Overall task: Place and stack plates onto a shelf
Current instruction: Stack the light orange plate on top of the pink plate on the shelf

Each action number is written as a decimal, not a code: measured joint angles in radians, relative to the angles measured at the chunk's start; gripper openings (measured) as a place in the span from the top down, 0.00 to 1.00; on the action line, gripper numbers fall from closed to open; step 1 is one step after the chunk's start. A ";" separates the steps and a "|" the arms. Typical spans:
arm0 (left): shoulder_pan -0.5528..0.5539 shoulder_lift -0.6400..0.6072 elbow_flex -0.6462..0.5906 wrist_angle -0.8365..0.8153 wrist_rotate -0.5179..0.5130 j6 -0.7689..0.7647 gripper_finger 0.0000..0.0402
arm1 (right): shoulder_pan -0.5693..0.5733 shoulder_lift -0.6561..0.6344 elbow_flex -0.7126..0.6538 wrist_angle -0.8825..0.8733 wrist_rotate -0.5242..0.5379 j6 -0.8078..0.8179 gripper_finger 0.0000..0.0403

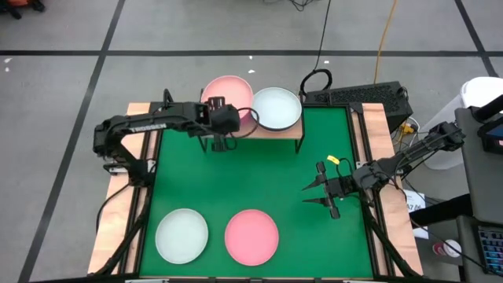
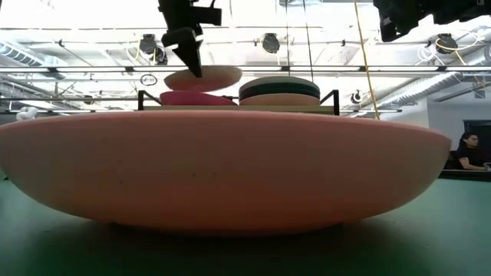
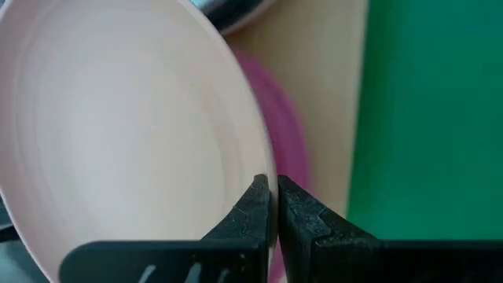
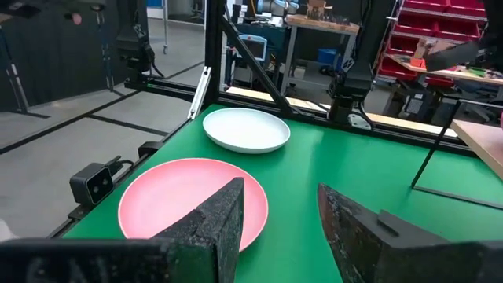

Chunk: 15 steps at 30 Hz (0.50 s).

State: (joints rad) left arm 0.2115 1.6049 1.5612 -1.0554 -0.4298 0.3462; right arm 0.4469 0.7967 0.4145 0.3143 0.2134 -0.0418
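1. Shelf point(image 1: 271, 135) stands at the far edge of the green bench point(image 1: 259, 189). Two stacks sit on it already: one topped by a mint plate point(image 1: 277, 108), with dark teal layers showing under it in the low view, and beside it a lower stack with a magenta plate point(image 2: 196, 97) on top.
2. Left pincer point(image 1: 222, 118) is clenched on the rim of a salmon plate point(image 1: 228, 93), which hangs tilted just above the magenta stack, not yet set down.
3. Right pincer point(image 1: 321, 191) is released and empty, over the bench in front of the shelf, toward its mint-stack end.
4. Left to do: a mint-white plate point(image 1: 181, 235) and a pink plate point(image 1: 251, 235) lie side by side on the bench, well in front of the shelf.
5. Judgement: task past halfway; one plate being placed, two untouched. Exact stack counts cannot be told.
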 joint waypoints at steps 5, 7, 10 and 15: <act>0.040 0.015 0.000 0.002 0.037 0.008 0.94 | 0.000 0.000 0.000 -0.006 0.000 0.004 0.64; 0.047 0.012 0.000 0.001 0.034 0.008 0.90 | 0.000 0.000 0.000 -0.006 -0.001 0.013 0.64; 0.048 0.012 0.000 -0.014 0.036 -0.010 0.85 | 0.000 0.000 0.000 -0.006 -0.003 0.019 0.64; 0.046 0.012 0.000 -0.050 0.037 -0.034 0.80 | 0.000 0.000 0.000 -0.006 -0.004 0.017 0.64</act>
State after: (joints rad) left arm 0.2571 1.6173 1.5612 -1.1049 -0.3931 0.3123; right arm 0.4468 0.7967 0.4145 0.3088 0.2092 -0.0246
